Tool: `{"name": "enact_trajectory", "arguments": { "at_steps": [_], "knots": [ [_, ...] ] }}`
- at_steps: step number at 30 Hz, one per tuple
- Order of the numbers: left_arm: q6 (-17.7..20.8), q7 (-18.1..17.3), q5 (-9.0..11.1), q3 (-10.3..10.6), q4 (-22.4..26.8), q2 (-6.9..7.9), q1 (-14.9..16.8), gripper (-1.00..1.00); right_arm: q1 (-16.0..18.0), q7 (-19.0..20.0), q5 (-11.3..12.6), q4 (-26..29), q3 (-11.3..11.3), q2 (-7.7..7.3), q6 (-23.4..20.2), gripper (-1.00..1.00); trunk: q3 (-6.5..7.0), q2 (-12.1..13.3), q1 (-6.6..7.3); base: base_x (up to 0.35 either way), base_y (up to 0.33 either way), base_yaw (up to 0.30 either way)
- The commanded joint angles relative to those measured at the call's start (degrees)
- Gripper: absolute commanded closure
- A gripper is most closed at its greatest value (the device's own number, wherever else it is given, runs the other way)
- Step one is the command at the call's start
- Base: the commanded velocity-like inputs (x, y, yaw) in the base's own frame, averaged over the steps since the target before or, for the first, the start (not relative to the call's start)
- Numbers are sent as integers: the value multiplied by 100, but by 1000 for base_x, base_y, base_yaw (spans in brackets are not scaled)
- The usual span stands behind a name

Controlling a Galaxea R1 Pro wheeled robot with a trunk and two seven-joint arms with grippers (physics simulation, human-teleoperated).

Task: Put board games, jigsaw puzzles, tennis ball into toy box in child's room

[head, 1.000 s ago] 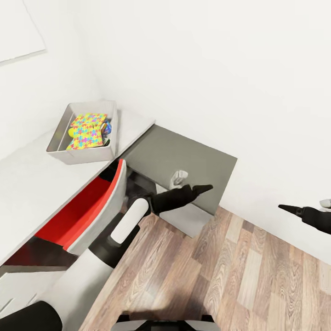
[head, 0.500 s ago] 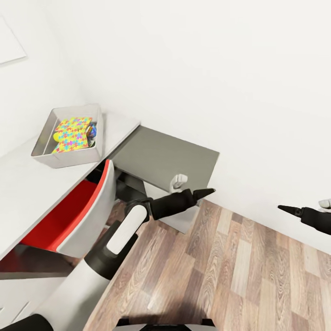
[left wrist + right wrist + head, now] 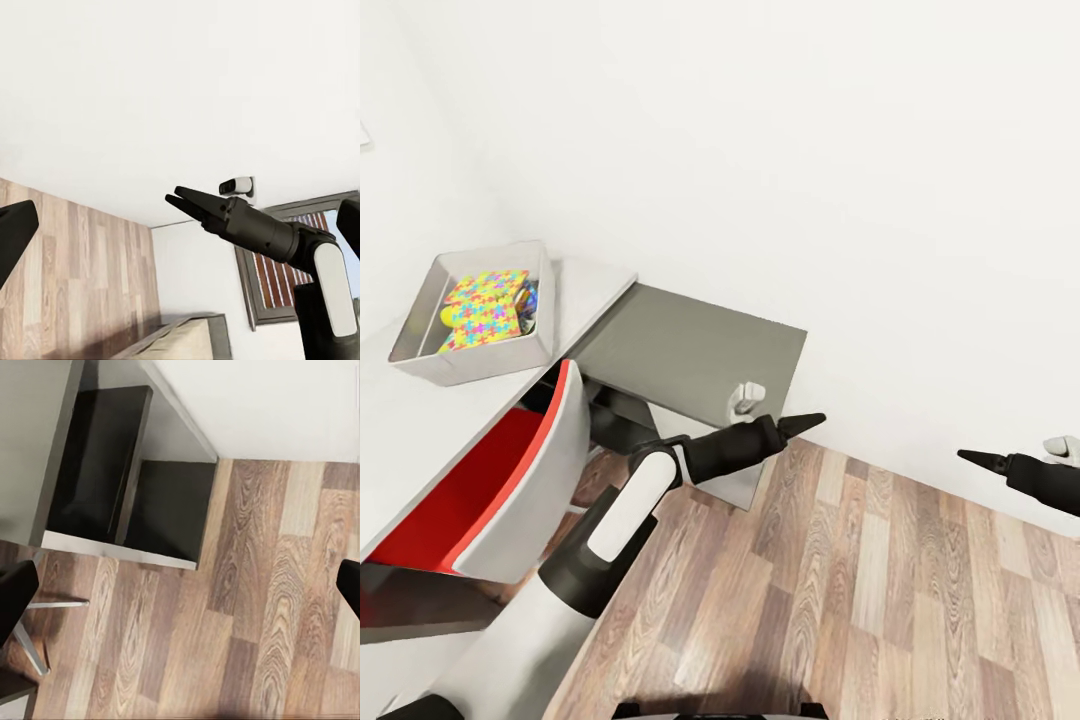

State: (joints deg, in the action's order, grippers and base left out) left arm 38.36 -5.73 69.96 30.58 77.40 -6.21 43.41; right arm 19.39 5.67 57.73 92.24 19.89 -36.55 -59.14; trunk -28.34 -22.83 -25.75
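Your view has swung right: the toy box (image 3: pixel 472 325) now sits further toward the upper left of the frame on the worktop (image 3: pixel 435 420), puzzles (image 3: pixel 480 305) inside. Left tool (image 3: pixel 805 421) and right tool (image 3: pixel 972 459): both empty over the floor (image 3: pixel 880 600), fingers wide apart. Risk: the left arm may clip the red chair (image 3: pixel 510 470) as you turn.

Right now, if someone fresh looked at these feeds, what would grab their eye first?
Probably the toy box on the table at far left of the head view, with a bright jigsaw puzzle lying inside it. Next, the red-lined chair tucked against the table edge. Both claws, left claw and right claw, hang empty over the wood floor.
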Motion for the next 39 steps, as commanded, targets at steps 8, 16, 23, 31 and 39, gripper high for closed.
{"name": "enact_trajectory", "arguments": {
  "at_steps": [8, 16, 23, 31, 39],
  "knots": [
    [20, 8, -4, -163, 9, 273, -388, -100, -4, 43, -565, -81, -712, 296, -29, -100, 57, -9, -3, -1, 0, -176],
    [-41, 236, -81, -351, -55, 720, -1400, -100, -116, 42, -1611, -729, -1441, 893, 73, -100, 122, -9, -3, 0, 0, -176],
    [-603, 368, -201, -728, -145, 1279, -2543, -100, -173, 75, -2733, -1595, -1893, 1401, 686, -100, 178, -9, -3, 0, 0, -176],
    [-1387, 434, -290, -919, -780, 1593, -3371, -100, -193, 104, -3454, -2409, -2365, 1798, 1323, -100, 242, -9, -3, 0, 0, -184],
    [-1774, 485, -705, -1055, -1670, 1700, -3617, -100, -197, 108, -3673, -2807, -2664, 2006, 1547, -100, 300, -9, -3, -68, 0, -209]
  ]
}}
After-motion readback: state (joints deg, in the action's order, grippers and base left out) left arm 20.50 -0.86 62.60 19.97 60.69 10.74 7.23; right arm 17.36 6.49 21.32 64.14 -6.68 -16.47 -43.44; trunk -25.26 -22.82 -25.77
